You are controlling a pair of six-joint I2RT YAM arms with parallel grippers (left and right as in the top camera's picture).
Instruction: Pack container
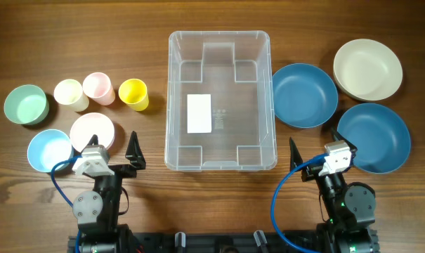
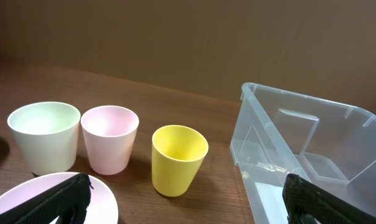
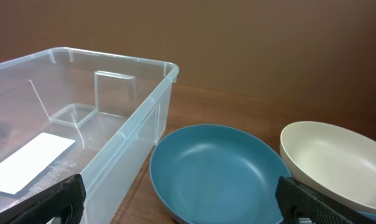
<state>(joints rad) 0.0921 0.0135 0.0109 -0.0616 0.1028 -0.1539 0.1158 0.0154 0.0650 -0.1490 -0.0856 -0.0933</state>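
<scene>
The container (image 1: 230, 84) is a clear rectangular bin in the middle of the table, empty, with a white label (image 1: 199, 113) on its base. My left gripper (image 1: 114, 150) stands open near the front edge, left of the bin's near corner. In its wrist view the gripper (image 2: 188, 200) has bare wood between its fingers, the yellow cup (image 2: 178, 158) just ahead and the container (image 2: 299, 140) to the right. My right gripper (image 1: 315, 149) is open too, right of the bin. Its wrist view shows the gripper (image 3: 181, 200) facing a blue bowl (image 3: 219, 171), beside the container (image 3: 128, 134).
Left of the bin stand a yellow cup (image 1: 133, 94), a pink cup (image 1: 98, 88), a cream cup (image 1: 69, 94), a green bowl (image 1: 26, 105), a pink bowl (image 1: 93, 129) and a light blue bowl (image 1: 48, 149). On the right lie two blue bowls (image 1: 304, 95) (image 1: 375, 135) and a cream bowl (image 1: 367, 69).
</scene>
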